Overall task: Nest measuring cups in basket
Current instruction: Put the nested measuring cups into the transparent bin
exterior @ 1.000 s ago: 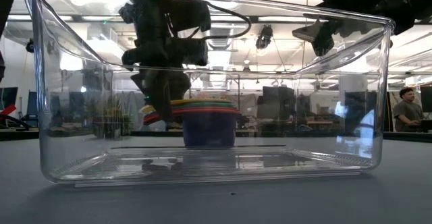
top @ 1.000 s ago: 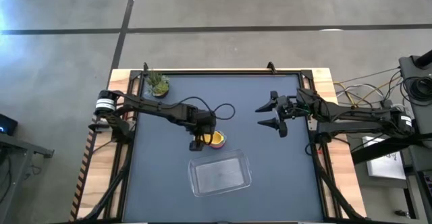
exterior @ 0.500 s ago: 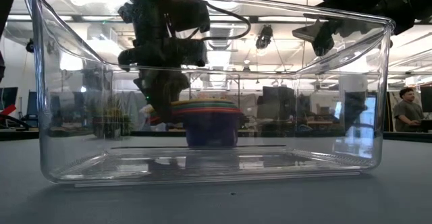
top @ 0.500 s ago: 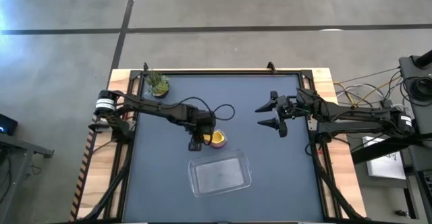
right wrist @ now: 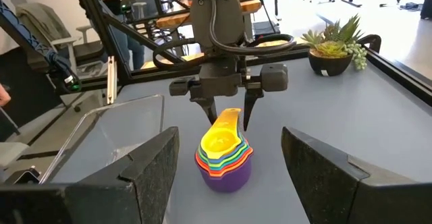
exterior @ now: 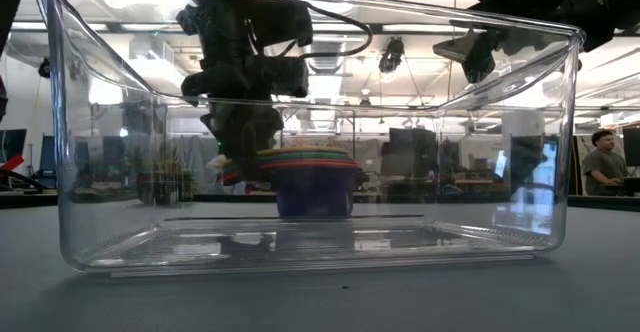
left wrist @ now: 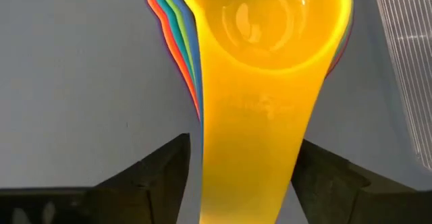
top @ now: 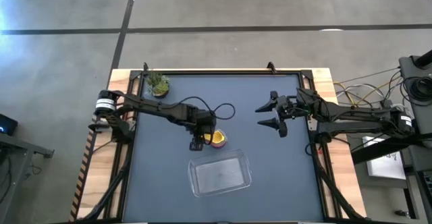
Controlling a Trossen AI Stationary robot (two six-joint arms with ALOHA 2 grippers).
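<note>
High view shows the measuring cups (top: 217,139) nested in one stack, yellow on top, standing on the dark worktop (top: 155,177) just beyond the far rim of the basket (top: 220,173), outside it. From the right wrist view, the stack (right wrist: 223,158) is upright, with a purple cup as its outermost layer at the base, and rims of orange, green, blue and red showing under the yellow one; the handles fan toward the left arm. In the left wrist view the yellow cup (left wrist: 263,69) fills the middle, its long flat handle running between the two dark fingers (left wrist: 152,177), and the other handles peek out beside it in red, green and blue.

The left pincer (top: 198,140) hangs over those handles, its fingers straddling them. A gap shows on the left side of the yellow handle, so the fingers stand apart and do not clamp it. In the low view, seen through the clear basket walls (exterior: 100,172), the left pincer (exterior: 243,162) comes down just beside the stack (exterior: 312,179).

The right pincer (top: 272,115) waits well apart over the worktop on the right side, its fingers spread wide and holding nothing. A small potted plant (top: 158,84) sits at the far left corner of the worktop. In the low view a person (exterior: 603,161) sits in the room behind.
</note>
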